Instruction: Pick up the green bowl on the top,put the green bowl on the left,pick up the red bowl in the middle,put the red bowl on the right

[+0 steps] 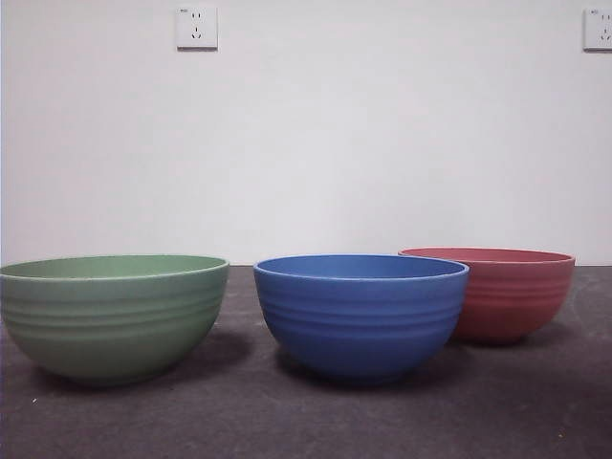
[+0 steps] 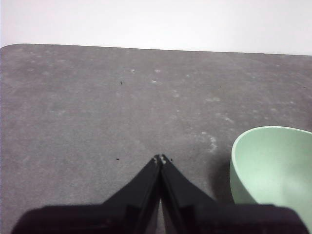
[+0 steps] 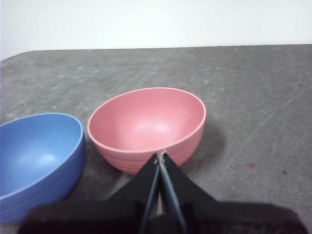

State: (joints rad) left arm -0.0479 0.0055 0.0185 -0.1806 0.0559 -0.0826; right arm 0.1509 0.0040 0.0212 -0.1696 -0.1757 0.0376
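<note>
Three ridged bowls stand apart in a row on the dark table. The green bowl is at the left, a blue bowl in the middle, and the red bowl at the right, a little farther back. No arm shows in the front view. My left gripper is shut and empty above bare table, with the green bowl off to its side. My right gripper is shut and empty, hovering just short of the near rim of the red bowl, with the blue bowl beside it.
The grey table mat runs back to a white wall with two sockets. Open mat lies in front of the left gripper, and more of it beyond the red bowl.
</note>
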